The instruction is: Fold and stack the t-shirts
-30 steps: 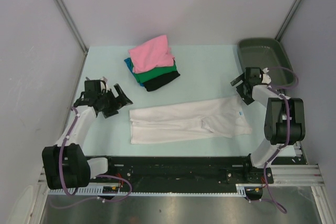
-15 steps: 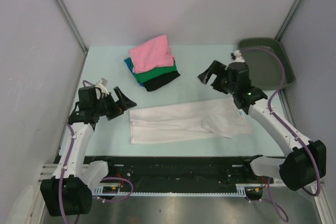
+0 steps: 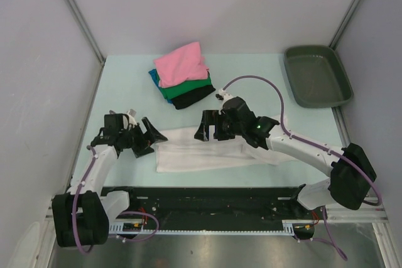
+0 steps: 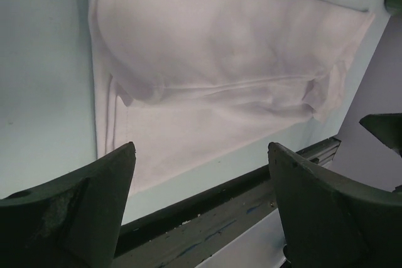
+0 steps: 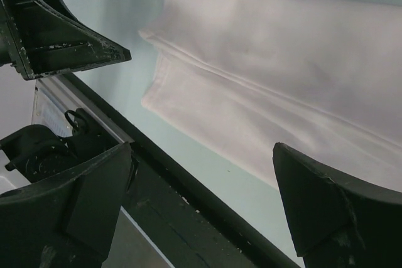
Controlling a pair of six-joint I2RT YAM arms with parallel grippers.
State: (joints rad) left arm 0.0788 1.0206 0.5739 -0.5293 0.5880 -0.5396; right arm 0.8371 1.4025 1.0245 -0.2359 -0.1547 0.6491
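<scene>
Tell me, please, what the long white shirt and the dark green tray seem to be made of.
White shirt: soft cloth, probably a cotton-like knit, with a matte finish. It lies limp on the table with soft folds, creases and a layered edge at one end.
Tray: probably moulded plastic, dark grey-green with a faint sheen. It has rounded corners and a smooth raised rim. Painted metal cannot be excluded.

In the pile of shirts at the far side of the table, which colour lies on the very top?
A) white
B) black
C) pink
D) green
C: the pink shirt lies on top of the pile, with the green shirt and the black shirt showing below it.
</scene>
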